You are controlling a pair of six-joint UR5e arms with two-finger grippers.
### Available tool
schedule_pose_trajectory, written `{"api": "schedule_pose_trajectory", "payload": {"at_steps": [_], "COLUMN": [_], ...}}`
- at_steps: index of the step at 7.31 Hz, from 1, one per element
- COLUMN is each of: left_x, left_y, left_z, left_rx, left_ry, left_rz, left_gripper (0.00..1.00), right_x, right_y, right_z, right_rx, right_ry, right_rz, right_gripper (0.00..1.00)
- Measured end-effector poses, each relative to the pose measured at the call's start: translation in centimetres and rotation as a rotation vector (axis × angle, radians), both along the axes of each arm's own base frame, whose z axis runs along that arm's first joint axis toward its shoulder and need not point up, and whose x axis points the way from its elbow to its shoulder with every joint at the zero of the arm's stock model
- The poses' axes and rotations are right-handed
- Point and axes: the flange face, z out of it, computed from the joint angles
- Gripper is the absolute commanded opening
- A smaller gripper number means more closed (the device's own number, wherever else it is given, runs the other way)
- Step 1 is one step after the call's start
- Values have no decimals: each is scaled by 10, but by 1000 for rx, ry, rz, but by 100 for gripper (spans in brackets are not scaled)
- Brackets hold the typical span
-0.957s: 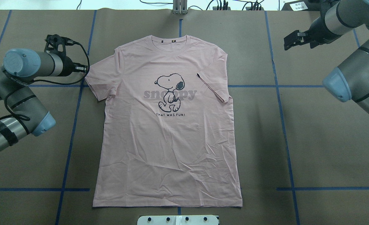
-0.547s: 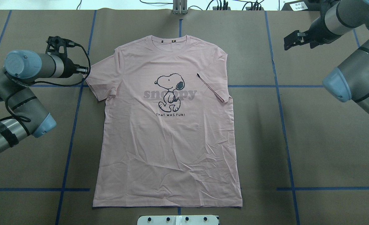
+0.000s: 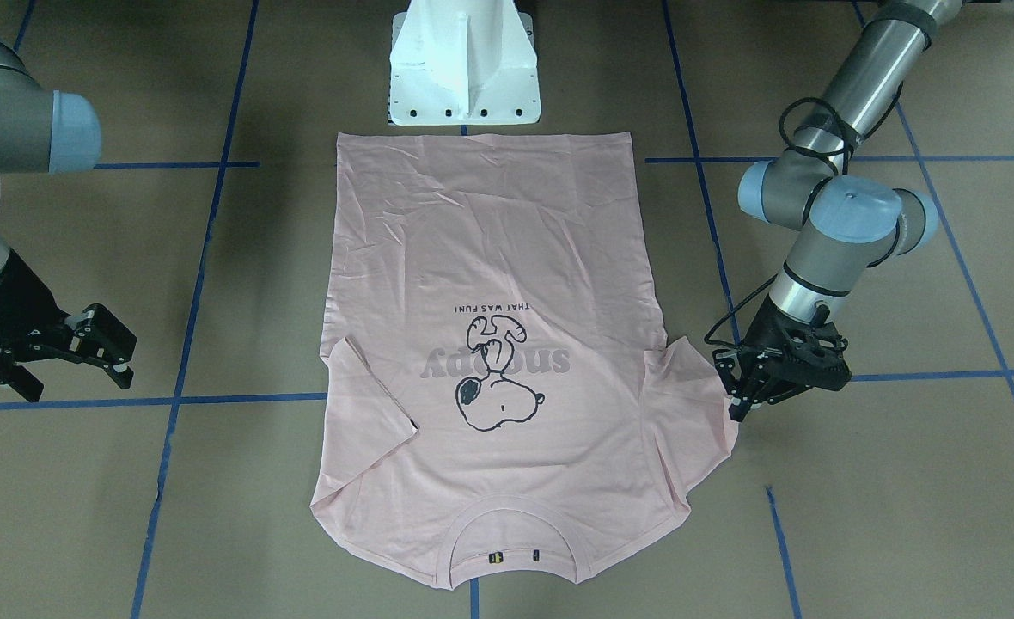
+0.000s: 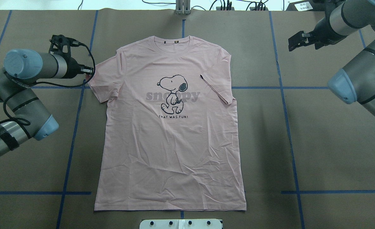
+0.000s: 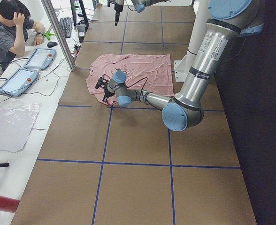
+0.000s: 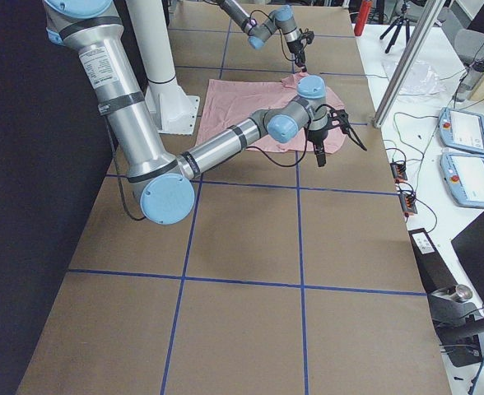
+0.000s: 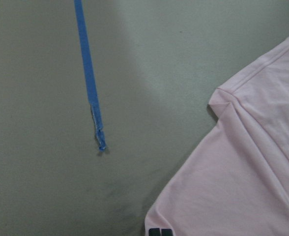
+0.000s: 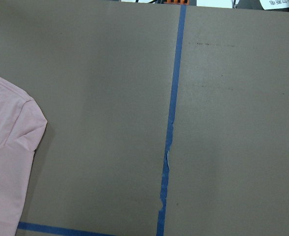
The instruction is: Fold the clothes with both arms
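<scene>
I see left arm (image 4: 31, 65): grey metal tubes, light blue joint caps (image 3: 851, 211), black rings at joints. Black cable (image 4: 63, 86) loops off wrist; black strap (image 4: 3, 136) wraps lower tube. Right arm (image 4: 362, 68): same build. I spot white printed label (image 5: 208, 43) on near upright link. Left gripper (image 3: 737, 404) and right gripper (image 4: 291, 43): black, angular.

T-shirt (image 4: 171, 143) on table (image 4: 317, 143), left tool (image 3: 737, 406) beside sleeve (image 4: 100, 82) (right tool (image 4: 294, 43) apart)

Open table (image 4: 317, 143) around T-shirt (image 4: 171, 152); white pedestal (image 3: 462, 60) just beside.
</scene>
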Motion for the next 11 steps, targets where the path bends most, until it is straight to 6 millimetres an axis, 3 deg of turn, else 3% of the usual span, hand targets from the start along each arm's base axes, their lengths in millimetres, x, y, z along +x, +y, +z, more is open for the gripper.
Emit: {"api": "schedule_pose_trajectory", "payload": {"at_steps": [2,4,5,6,7,9,10,11], "left_x": [25,73,97,116,125,115,96,77], "left_y": [-12,-20,-27,-35,-38,-25,-4,22], "left_z": [-61,-132,-153,-162,-165,-180,-189,-196], "left_rx": [-57,-148,-175,-195,-196,-131,-100,-80], "left_ry": [-27,-65,-80,-95,-109,-95,-59,-25], "left_rz": [10,-16,-35,-51,-57,-18,12,41], "left_gripper": [0,0,0,96,100,100,100,100], "right_x": [0,-1,-2,-2,-3,-6,-16,-31], "right_y": [0,-1,-1,-1,-1,3,16,41], "right_z": [0,0,0,0,-1,-6,-14,-24], "right_rx": [-1,-3,-4,-3,-3,-12,-41,-71], "right_ry": [0,0,0,0,0,-14,-43,-75], "right_rz": [0,1,0,0,0,9,26,43], "right_gripper": [100,100,100,100,100,100,100,100]}}
